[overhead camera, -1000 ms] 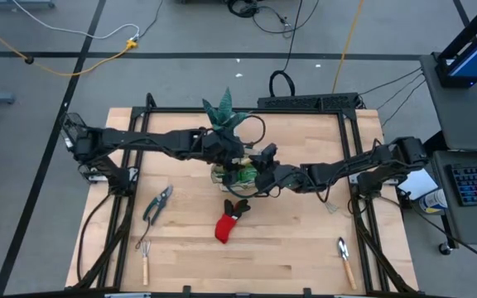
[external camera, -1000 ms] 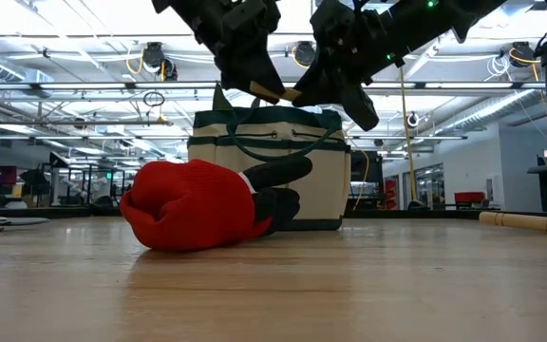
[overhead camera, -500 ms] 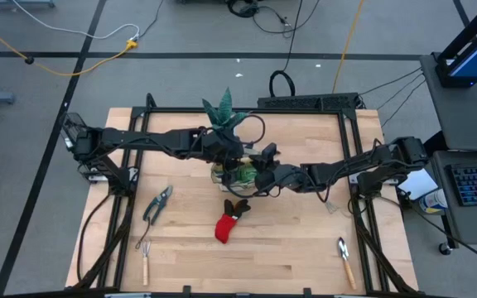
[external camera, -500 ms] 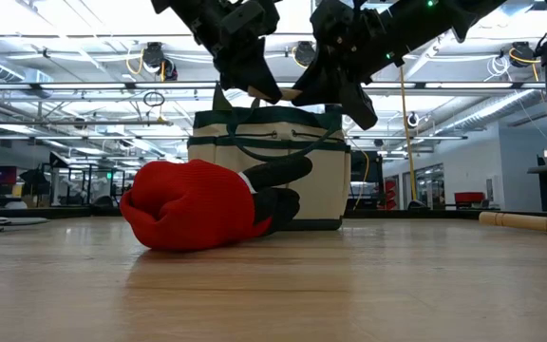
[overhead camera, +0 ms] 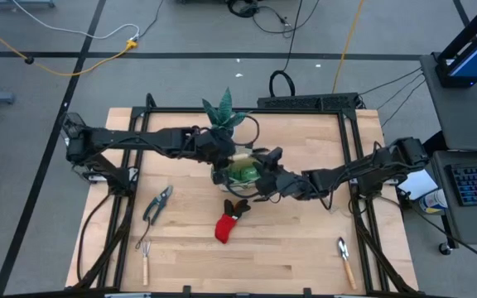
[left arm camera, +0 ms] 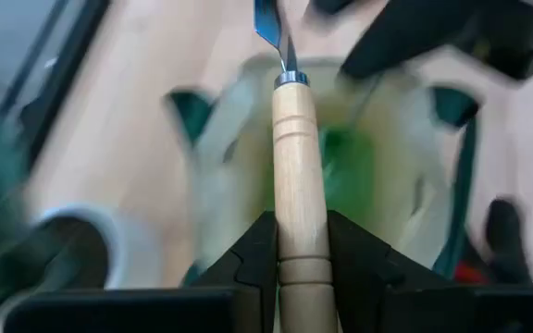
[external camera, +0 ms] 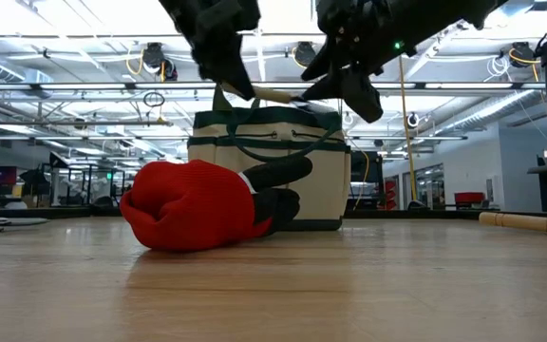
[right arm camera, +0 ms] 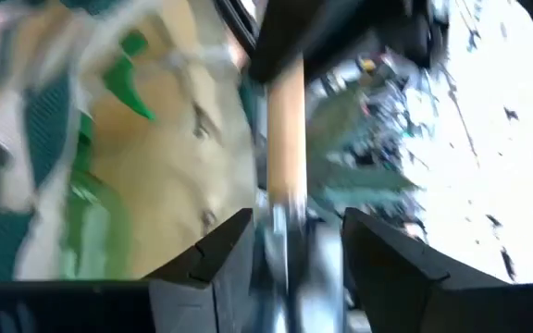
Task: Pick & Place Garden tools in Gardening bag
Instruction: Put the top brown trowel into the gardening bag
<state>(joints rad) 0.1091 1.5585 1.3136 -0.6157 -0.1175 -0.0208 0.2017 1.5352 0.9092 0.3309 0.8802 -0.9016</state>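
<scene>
Left gripper (left arm camera: 301, 242) clamped shut, right gripper (right arm camera: 290, 242) spread apart, both arms meeting mid-table

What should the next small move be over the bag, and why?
Probably back the right tool away. Its fingers stand apart around the metal end, while the left tool is shut on the wooden-handled trowel above the gardening bag. The handover looks finished, so clearing the right arm should let the left lower it in.
</scene>
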